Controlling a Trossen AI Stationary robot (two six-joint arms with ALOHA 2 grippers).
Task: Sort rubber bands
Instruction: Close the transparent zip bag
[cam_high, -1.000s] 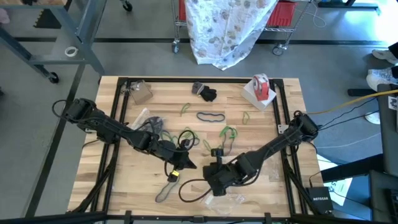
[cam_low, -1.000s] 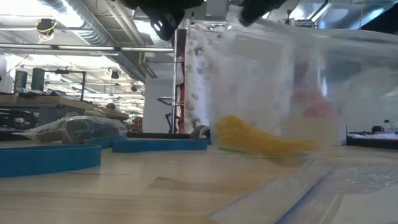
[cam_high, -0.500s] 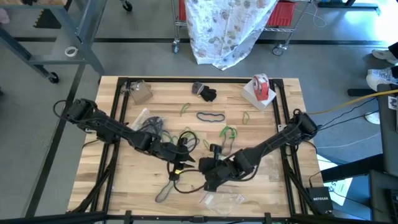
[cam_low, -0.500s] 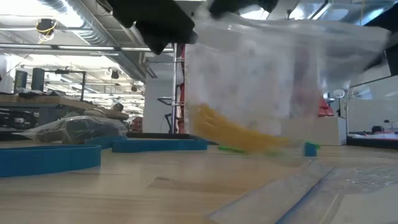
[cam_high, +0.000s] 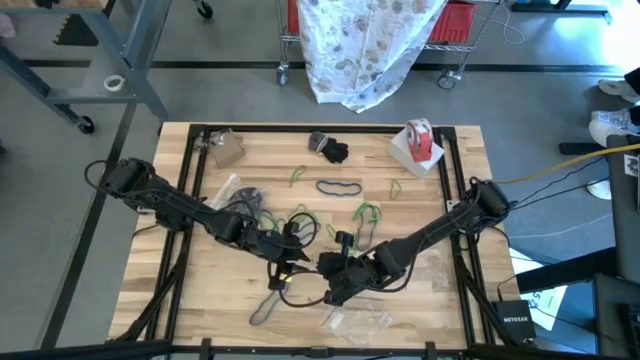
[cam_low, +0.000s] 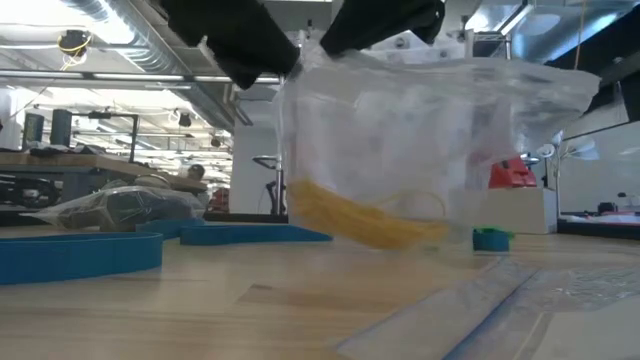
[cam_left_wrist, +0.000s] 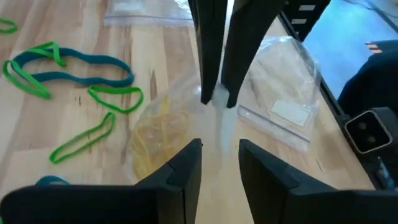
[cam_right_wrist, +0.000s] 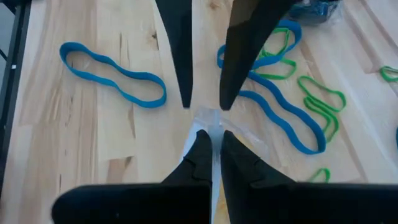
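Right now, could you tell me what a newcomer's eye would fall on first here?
Both grippers meet mid-table: the right gripper pinches a clear bag holding yellow bands, the left gripper open right beside it. Blue and green rubber bands lie loose on the wood behind.

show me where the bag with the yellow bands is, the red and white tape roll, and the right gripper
bag with the yellow bands (cam_low: 400, 140), low view, clear side wall.
red and white tape roll (cam_high: 419, 138), high view, its top.
right gripper (cam_right_wrist: 210, 144), right wrist view, between fingertips.

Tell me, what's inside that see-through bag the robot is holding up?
Inside the clear bag lies a bunch of yellow rubber bands, sagging at the bottom. The plastic blurs them, so they cannot be counted.
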